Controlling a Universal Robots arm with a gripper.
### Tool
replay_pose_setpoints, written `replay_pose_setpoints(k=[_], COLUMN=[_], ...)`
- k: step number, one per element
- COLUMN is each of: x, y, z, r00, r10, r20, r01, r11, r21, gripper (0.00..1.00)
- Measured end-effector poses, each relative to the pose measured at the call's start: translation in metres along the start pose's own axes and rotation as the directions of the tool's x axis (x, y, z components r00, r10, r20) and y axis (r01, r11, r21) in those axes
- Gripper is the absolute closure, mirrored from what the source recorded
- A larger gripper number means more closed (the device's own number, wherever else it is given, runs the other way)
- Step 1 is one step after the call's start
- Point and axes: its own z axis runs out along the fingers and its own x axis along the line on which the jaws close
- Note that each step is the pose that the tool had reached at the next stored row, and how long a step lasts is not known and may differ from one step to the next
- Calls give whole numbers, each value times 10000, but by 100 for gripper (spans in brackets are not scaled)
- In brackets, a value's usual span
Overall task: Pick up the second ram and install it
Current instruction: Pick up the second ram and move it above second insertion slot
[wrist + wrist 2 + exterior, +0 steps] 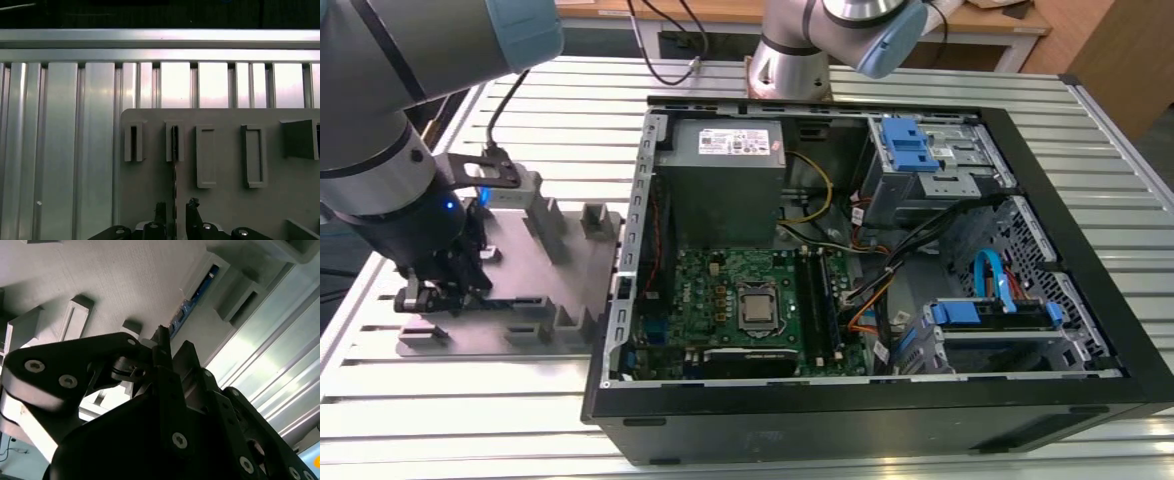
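- One gripper (176, 206) is low over the grey fixture (225, 200), fingers spread, one either side of the single memory stick (174, 165).
- The stick stands on edge in a narrow slotted post; the first wrist view shows two such posts and two wider frames.
- The exterior view adds one open computer case (854, 425) and its motherboard (720, 280), to the exterior view's right.

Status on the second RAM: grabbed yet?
Done: gripper sits at the grey fixture, jaws open either side of the second ram. In hand: nothing; the stick stands in its fixture slot. Left: grasp, lift, install on the motherboard.
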Motion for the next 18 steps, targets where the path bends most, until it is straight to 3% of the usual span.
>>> replay_pose_setpoints(k=[10, 18], x=[6, 6], y=[8, 8], z=[175, 176], r00=[10000, 10000], r10=[1, 1], r20=[6, 23], r01=[-1, -1], r11=[10000, 10000], r21=[0, 0], gripper=[73, 74])
